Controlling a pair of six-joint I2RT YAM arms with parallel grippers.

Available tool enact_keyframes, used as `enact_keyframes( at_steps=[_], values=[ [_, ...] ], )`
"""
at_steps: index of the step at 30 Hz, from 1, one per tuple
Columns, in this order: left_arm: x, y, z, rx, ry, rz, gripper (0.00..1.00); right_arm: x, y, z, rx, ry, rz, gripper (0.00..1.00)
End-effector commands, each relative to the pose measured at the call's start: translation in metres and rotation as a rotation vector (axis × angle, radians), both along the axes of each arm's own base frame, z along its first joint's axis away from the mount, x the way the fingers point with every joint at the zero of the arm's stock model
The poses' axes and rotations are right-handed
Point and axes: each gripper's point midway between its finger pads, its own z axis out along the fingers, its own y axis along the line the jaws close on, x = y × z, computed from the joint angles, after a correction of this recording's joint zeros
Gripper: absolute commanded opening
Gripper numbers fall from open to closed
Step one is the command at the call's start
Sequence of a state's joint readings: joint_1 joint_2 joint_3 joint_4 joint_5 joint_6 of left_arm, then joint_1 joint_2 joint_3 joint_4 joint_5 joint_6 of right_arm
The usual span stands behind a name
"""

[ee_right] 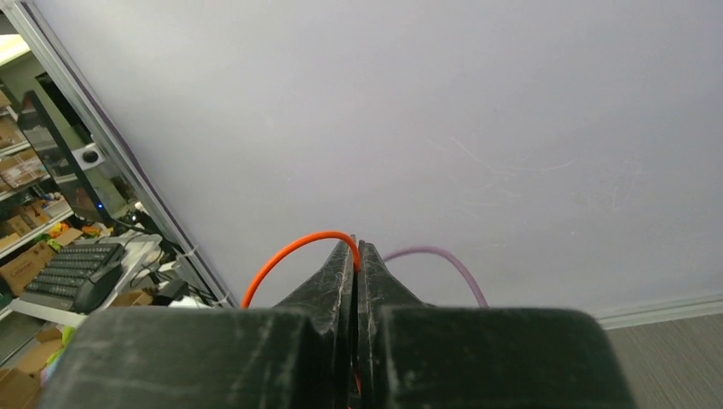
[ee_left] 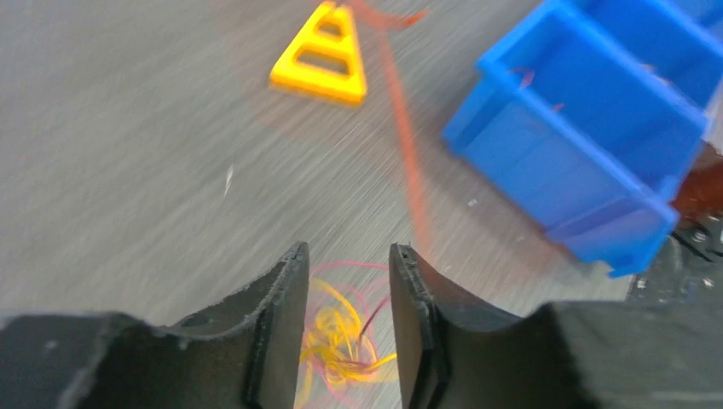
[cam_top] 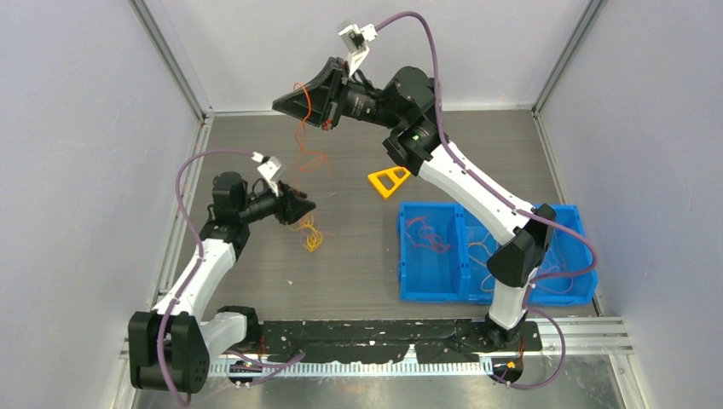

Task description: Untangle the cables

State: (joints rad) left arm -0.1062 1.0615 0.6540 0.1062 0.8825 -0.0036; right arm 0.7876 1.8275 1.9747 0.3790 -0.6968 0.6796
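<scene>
Fingers on the right (ee_right: 355, 260) pinch an orange cable (ee_right: 290, 251); left fingers (cam_top: 303, 204) half-open over blurred tangle (ee_left: 341, 341).

Setting: robotics lab, enclosed test cell. Grey desk (cam_top: 341, 256) was walled by pale panels (cam_top: 85, 128) on aluminium posts (cam_top: 170, 60) at 9, 12 and 3 o'clock. Past the panels, at 9 o'clock in the right wrist view, stood a keyboard (ee_right: 72, 273), cardboard boxes (ee_right: 26, 264) and stocked shelving (ee_right: 13, 162).
</scene>
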Motion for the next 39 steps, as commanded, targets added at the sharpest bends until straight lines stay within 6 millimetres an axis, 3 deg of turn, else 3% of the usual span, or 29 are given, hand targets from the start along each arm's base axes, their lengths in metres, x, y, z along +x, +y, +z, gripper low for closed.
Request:
enact_keyframes(
  at_steps=[1,4,6,8,11,12,13,14,15,16,17,18,25,32,38,39],
  values=[
    [0.005,0.034,-0.034,0.049,0.066,0.157,0.37,-0.033,-0.059,0.093,0.185,-0.117,-0.041,0.05],
    [-0.003,0.039,-0.058,0.085,0.151,0.18,0.32,-0.027,-0.076,0.106,0.211,-0.112,-0.078,0.05],
    [-0.007,0.04,-0.068,0.099,0.192,0.184,0.43,-0.026,-0.084,0.111,0.216,-0.113,-0.092,0.05],
    [-0.006,0.044,-0.068,0.11,0.185,0.208,0.58,-0.024,-0.092,0.112,0.205,-0.118,-0.11,0.05],
    [-0.006,0.046,-0.057,0.113,0.138,0.212,0.68,-0.008,-0.109,0.099,0.143,-0.087,-0.161,0.05],
    [-0.006,0.046,-0.053,0.119,0.118,0.209,0.7,-0.016,-0.119,0.102,0.135,-0.104,-0.166,0.06],
    [-0.005,0.047,-0.051,0.127,0.105,0.207,0.71,-0.005,-0.123,0.084,0.082,-0.065,-0.186,0.05],
    [-0.005,0.048,-0.049,0.134,0.099,0.211,0.72,-0.017,-0.135,0.087,0.076,-0.096,-0.201,0.05],
    [-0.004,0.048,-0.048,0.141,0.094,0.211,0.74,-0.008,-0.136,0.062,0.013,-0.056,-0.219,0.05],
    [-0.004,0.048,-0.045,0.144,0.087,0.204,0.75,-0.023,-0.149,0.066,0.004,-0.124,-0.248,0.05],
    [-0.003,0.047,-0.043,0.146,0.081,0.195,0.76,-0.017,-0.149,0.039,-0.064,-0.082,-0.261,0.05],
    [-0.003,0.047,-0.042,0.149,0.076,0.189,0.77,-0.032,-0.161,0.042,-0.072,-0.146,-0.29,0.05],
    [0.005,0.048,-0.037,0.153,0.062,0.194,0.81,-0.051,-0.21,-0.059,-0.321,-0.119,-0.476,0.05],
    [0.008,0.045,-0.033,0.141,0.065,0.183,0.81,-0.039,-0.229,-0.142,-0.451,-0.011,-0.596,0.05],
    [0.007,0.047,-0.031,0.154,0.065,0.188,0.82,-0.026,-0.244,-0.249,-0.659,0.064,-0.654,0.05],
    [0.006,0.048,-0.031,0.161,0.065,0.19,0.82,-0.026,-0.248,-0.255,-0.677,0.053,-0.666,0.05]
  ],
)
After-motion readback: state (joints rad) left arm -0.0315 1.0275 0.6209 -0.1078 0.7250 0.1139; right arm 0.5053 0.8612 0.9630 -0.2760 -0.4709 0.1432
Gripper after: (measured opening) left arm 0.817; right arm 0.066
